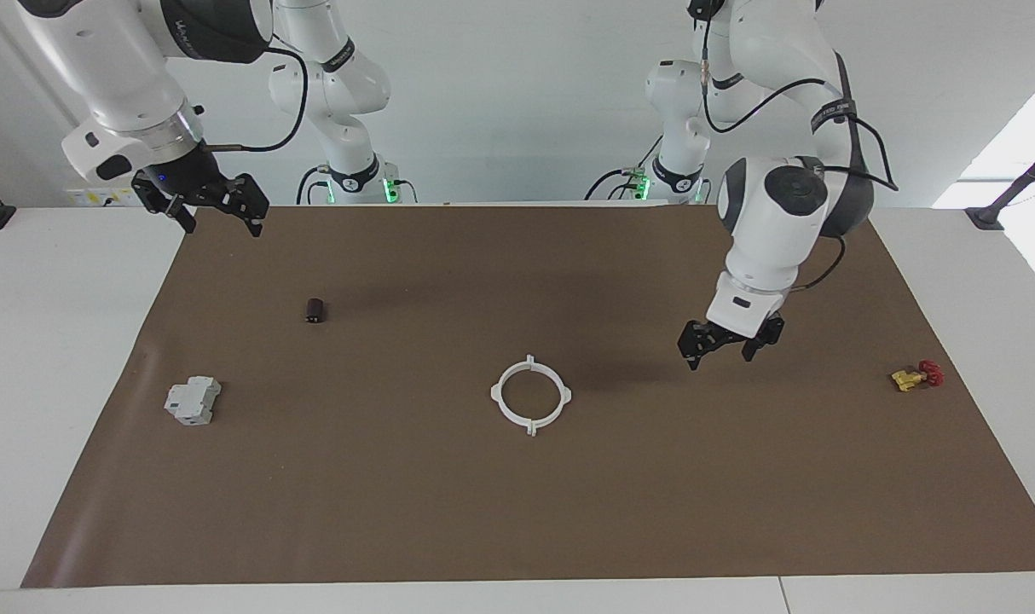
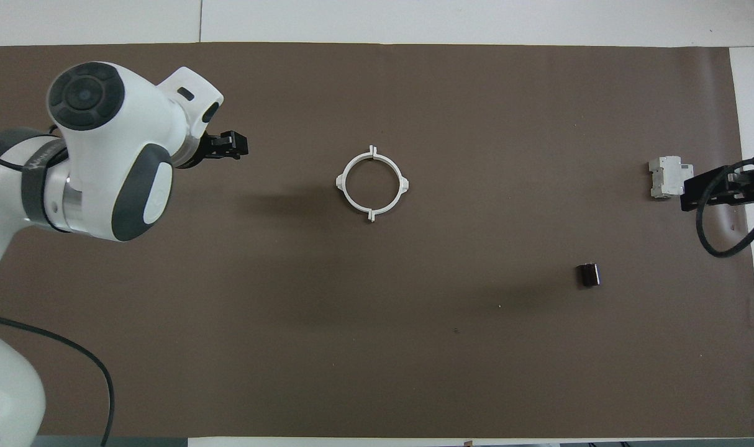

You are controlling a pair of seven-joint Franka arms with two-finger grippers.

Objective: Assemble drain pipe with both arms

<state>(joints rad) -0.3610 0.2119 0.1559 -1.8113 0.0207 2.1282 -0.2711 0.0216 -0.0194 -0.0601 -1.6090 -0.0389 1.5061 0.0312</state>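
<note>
The drain pipe (image 1: 498,397) lies flat in the middle of the brown mat as one closed white ring, its two halves meeting at small tabs; it also shows in the overhead view (image 2: 342,184). My left gripper (image 1: 722,348) hangs open and empty well above the mat, beside the ring toward the left arm's end, not touching it; it also shows in the overhead view (image 2: 231,146). My right gripper (image 1: 222,223) is open and empty, raised over the mat's edge at the right arm's end (image 2: 725,186).
A grey blocky box (image 1: 193,400) (image 2: 667,177) and a small dark cylinder (image 1: 315,310) (image 2: 589,274) lie toward the right arm's end. A yellow-and-red valve (image 1: 916,376) lies toward the left arm's end. The brown mat (image 1: 517,512) covers the white table.
</note>
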